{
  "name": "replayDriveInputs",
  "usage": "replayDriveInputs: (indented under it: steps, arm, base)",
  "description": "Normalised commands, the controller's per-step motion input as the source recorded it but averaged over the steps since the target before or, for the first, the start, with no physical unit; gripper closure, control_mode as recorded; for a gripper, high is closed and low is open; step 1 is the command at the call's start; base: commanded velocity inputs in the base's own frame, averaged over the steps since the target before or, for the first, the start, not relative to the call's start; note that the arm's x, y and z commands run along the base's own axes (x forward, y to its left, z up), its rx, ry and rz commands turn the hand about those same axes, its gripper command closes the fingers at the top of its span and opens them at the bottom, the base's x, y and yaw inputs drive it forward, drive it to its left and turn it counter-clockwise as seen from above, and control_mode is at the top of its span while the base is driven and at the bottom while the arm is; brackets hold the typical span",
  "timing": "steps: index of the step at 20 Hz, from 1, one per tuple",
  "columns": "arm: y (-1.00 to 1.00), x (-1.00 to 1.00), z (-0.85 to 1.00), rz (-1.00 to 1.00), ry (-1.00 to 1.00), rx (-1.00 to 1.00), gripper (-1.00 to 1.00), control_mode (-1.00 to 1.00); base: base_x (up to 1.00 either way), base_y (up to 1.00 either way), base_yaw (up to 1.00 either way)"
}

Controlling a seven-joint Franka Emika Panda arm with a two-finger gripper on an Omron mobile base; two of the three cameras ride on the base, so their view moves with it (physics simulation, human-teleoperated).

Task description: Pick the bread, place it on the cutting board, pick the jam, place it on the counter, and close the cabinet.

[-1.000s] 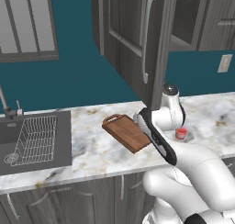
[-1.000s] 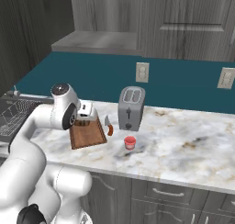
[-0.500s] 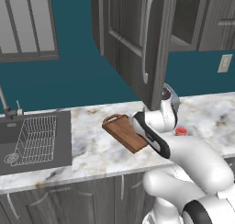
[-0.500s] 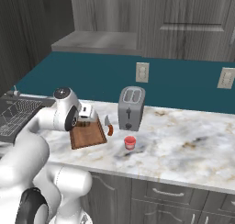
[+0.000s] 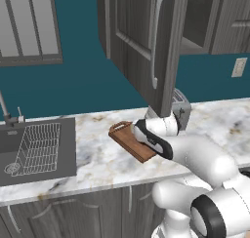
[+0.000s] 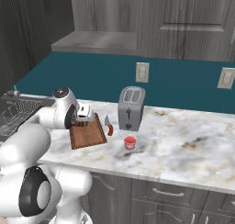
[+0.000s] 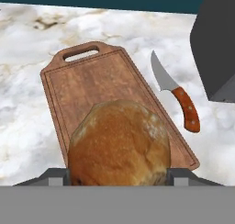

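In the left base view the white arm bends low over the counter (image 5: 97, 156), its forearm crossing the near end of the cutting board (image 5: 128, 139), which lies at an angle on the marbled stone with its handle loop toward the wall. The cabinet (image 5: 146, 42) hangs above with its door swung wide open toward the camera, the long silver bar handle running down its edge. Behind the door's lower corner stands the toaster (image 5: 181, 108), and to the left a wire dish rack (image 5: 39, 147) sits in the sink. In the right base view the wrist sits over the left end of the cutting board (image 6: 91, 135), with the gripper (image 6: 83, 123) low at the board's far end; its fingers are too small here to judge. A knife (image 6: 108, 126) with a reddish handle lies just beside the board's right edge, between it and the toaster (image 6: 131, 108). The jam (image 6: 130, 142), red-lidded, stands on the counter (image 6: 183, 145) in front of the toaster, apart from the board. In the hand view the bread (image 7: 120, 147) fills the lower middle, clamped between the two dark fingertips of the gripper (image 7: 120, 176), which press at either side of it. The bun is over the near half of the cutting board (image 7: 96, 85); whether it touches the wood I cannot tell. The knife (image 7: 176, 93) lies on the stone to the right.
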Motion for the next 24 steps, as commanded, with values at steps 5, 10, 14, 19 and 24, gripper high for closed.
replayDriveInputs:
  steps: [5, 10, 14, 19, 24]
  arm:
    - [0.12, 0.19, -0.18, 0.0, 0.03, 0.0, 1.0, -1.0]
    - [0.04, 0.17, -0.17, 0.0, 0.05, 0.0, 1.0, -1.0]
    - [0.01, 0.17, -0.18, 0.0, 0.05, 0.0, 1.0, -1.0]
    - [0.01, 0.16, -0.19, 0.0, 0.04, 0.0, 1.0, -1.0]
    - [0.0, 0.14, -0.22, 0.0, 0.04, 0.0, 1.0, -1.0]
  base:
    - [0.0, 0.0, 0.0]
    - [0.0, 0.0, 0.0]
    - [0.0, 0.0, 0.0]
    - [0.0, 0.0, 0.0]
    - [0.0, 0.0, 0.0]
